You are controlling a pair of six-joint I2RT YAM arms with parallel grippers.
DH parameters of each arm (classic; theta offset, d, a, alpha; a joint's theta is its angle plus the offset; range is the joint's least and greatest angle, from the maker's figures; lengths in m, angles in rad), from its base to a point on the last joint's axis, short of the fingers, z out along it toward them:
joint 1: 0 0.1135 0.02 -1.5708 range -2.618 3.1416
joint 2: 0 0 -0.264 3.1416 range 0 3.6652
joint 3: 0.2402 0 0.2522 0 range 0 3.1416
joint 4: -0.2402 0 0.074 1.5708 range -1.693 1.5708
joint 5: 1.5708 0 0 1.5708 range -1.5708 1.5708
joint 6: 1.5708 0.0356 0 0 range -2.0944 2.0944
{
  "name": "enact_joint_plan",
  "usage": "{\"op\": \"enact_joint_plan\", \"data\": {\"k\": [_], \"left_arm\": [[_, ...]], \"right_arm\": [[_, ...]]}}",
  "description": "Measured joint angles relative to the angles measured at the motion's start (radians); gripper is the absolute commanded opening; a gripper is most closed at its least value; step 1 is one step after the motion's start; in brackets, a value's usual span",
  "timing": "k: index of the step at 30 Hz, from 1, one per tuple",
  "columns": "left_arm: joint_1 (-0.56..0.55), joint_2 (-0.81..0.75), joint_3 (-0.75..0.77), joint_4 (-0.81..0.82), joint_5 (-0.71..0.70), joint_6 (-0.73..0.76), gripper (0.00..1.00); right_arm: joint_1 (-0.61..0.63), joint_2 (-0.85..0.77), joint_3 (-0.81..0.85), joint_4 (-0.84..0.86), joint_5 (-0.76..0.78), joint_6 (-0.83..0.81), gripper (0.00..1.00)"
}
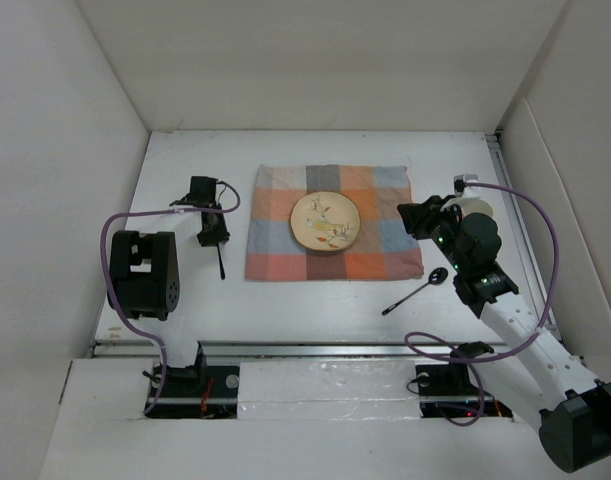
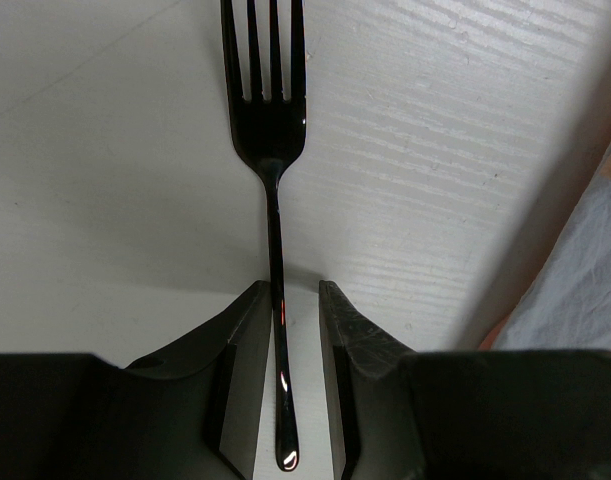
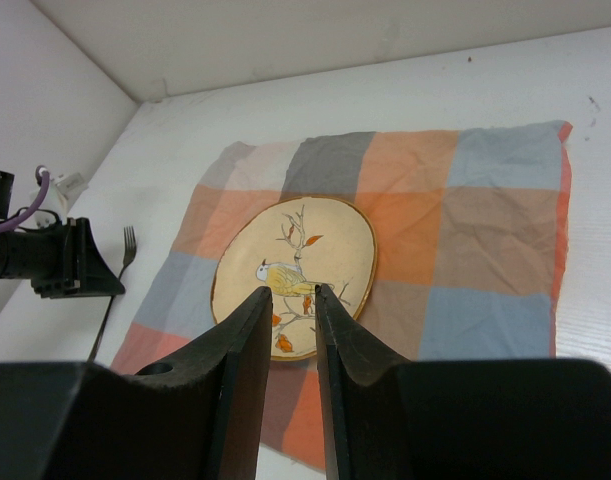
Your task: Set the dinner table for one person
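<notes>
black left claw (image 2: 289, 300) stands slightly parted astride the handle of the fork (image 2: 273, 180), not pinching it. the fork lies on the white table (image 2: 105, 180) just left of the placemat (image 1: 275, 255). right claw (image 3: 291, 300), narrowly parted, holds nothing. fork step looks still under way; next, the skewed spoon (image 1: 415, 292) likely needs straightening.

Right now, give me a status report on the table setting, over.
Left gripper astride fork handle, jaws not clamped. Right gripper empty, barely open, at placemat's right edge. Plate on placemat; spoon on the dinner table beside it. Nothing blocking.
</notes>
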Motion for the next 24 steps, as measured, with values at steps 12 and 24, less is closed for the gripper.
{"op": "enact_joint_plan", "data": {"k": [12, 24], "left_arm": [[-0.004, 0.05, 0.05, 0.031, -0.072, 0.019, 0.0], [-0.058, -0.143, 0.057, -0.046, -0.118, 0.003, 0.0]], "right_arm": [[0.0, 0.0, 0.0, 0.0, 0.0, 0.0, 0.3], [0.0, 0.0, -0.001, 0.0, 0.003, -0.002, 0.3]]}}
